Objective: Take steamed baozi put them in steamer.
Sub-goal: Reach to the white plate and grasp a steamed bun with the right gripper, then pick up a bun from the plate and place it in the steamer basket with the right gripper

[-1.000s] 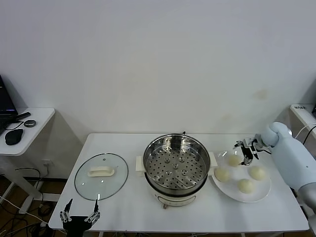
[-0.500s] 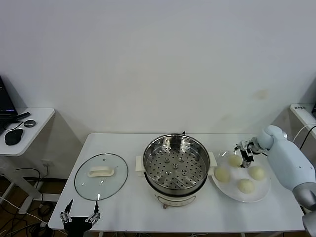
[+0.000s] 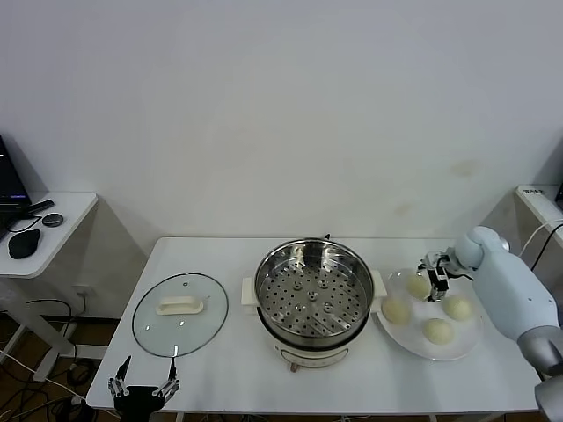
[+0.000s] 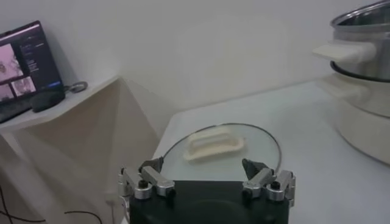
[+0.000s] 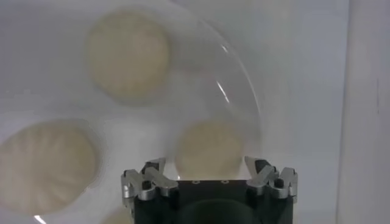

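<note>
Several cream-white baozi lie on a white plate (image 3: 464, 341) to the right of the steamer (image 3: 312, 297), whose perforated tray holds nothing. My right gripper (image 3: 435, 283) hangs low over the plate's back-left baozi (image 3: 416, 285). In the right wrist view that baozi (image 5: 210, 146) sits between the fingers of the right gripper (image 5: 208, 167), which stand open on either side of it with a small gap. Other baozi (image 5: 127, 55) (image 5: 46, 164) rest farther off on the plate (image 5: 244, 91). My left gripper (image 3: 141, 387) is parked open at the table's front-left edge.
A round glass lid (image 3: 180, 314) with a cream handle (image 4: 213, 145) lies flat left of the steamer (image 4: 365, 61), just beyond my left gripper (image 4: 204, 167). A side desk (image 3: 53, 224) with a mouse and laptop stands at far left.
My right gripper has moved down and slightly left onto the back-left baozi, and its arm has drawn closer over the plate. The left arm has not moved.
</note>
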You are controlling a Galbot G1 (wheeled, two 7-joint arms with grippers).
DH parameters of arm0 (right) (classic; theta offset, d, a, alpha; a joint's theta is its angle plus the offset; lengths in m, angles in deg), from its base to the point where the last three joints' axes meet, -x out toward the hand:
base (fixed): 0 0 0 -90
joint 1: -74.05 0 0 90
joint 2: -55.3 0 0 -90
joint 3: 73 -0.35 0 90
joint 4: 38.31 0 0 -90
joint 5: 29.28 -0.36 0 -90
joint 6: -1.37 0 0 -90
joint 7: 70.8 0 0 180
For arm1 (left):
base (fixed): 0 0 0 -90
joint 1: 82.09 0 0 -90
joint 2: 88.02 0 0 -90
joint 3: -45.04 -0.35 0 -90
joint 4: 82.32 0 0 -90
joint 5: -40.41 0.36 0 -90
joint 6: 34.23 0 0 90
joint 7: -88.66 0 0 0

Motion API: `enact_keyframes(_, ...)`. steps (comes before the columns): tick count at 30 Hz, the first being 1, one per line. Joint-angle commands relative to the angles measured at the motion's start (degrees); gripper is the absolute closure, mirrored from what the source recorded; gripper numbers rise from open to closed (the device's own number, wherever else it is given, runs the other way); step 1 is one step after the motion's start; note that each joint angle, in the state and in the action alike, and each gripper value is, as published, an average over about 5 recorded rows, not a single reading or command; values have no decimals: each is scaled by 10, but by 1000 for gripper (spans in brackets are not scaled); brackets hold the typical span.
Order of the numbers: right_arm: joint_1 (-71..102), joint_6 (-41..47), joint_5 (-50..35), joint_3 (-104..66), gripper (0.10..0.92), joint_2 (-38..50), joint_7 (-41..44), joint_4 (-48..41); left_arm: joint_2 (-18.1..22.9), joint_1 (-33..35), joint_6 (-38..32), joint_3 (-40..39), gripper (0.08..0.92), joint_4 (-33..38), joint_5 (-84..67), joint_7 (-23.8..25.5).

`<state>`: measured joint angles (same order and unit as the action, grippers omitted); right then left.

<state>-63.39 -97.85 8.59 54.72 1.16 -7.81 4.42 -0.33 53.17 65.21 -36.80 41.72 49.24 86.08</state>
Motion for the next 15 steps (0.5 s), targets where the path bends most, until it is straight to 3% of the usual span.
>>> enact_keyframes(1,1,4,1,0,292,0,-2,-2,0,0,0,0,177,-1,0,0)
enact_keyframes(7,-4,3,2,0,427,-5,-3,-10,0,0,0,-1,177,-1,0,0)
enact_keyframes(15,-12,3,-4,1,512,-4,-2,-12,0,-2,0,-2,177,-3,0,0)
